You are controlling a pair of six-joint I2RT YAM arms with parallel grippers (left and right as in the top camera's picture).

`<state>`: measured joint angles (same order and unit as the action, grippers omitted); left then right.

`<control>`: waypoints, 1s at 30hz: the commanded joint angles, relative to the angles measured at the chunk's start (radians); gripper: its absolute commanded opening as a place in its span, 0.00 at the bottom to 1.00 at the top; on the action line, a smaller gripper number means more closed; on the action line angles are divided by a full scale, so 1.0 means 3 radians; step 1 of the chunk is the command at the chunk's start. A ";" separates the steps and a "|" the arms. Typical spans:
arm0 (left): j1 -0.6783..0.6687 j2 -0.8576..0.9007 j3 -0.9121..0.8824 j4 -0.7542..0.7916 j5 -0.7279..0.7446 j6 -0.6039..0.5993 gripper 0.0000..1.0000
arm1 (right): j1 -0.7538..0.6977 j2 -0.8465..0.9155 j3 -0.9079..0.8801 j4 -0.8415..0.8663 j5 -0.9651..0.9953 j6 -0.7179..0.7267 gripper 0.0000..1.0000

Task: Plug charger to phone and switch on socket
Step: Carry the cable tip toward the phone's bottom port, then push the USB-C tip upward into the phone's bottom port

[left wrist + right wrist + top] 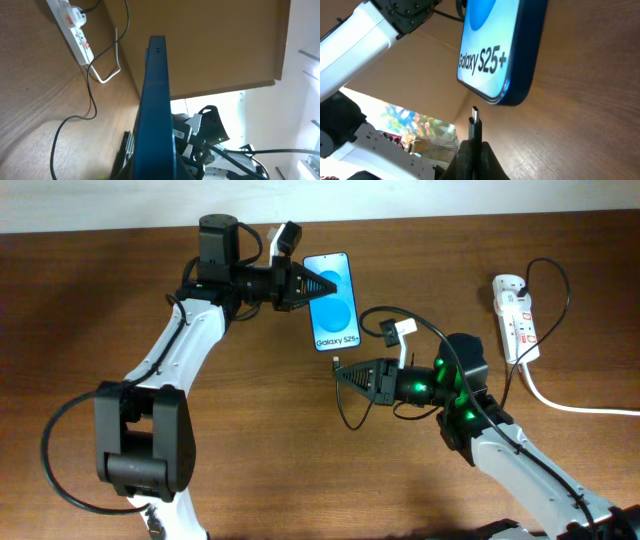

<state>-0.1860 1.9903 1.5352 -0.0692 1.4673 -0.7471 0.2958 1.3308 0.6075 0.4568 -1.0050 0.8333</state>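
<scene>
The phone [333, 300] has a blue screen reading "Galaxy S25+". My left gripper [318, 286] is shut on its far end and holds it above the table; in the left wrist view the phone [156, 100] shows edge-on. My right gripper [342, 373] is shut on the charger's black plug [475, 127], whose metal tip points at the phone's bottom edge [512, 97], a small gap below it. The thin black cable [420, 322] loops back under the right arm. The white socket strip [515, 315] lies at the far right, also in the left wrist view [75, 27].
A thick white power cord [575, 405] runs from the strip off the right edge. A white camera mount [400, 330] sits on my right wrist. Brown wooden table [250, 440] all round.
</scene>
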 commanded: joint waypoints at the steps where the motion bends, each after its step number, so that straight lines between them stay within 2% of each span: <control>1: -0.0001 -0.0001 0.0051 0.0028 0.0211 0.0093 0.00 | 0.0010 0.0000 0.0017 0.0034 -0.0210 -0.0072 0.04; 30: -0.0015 -0.0001 0.0051 0.0023 0.0323 0.0093 0.00 | -0.0116 0.0000 0.0017 0.0189 -0.0067 -0.0104 0.04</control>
<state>-0.1860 1.9903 1.5352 -0.0669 1.5299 -0.7403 0.2668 1.3308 0.6075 0.5034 -1.0374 0.8089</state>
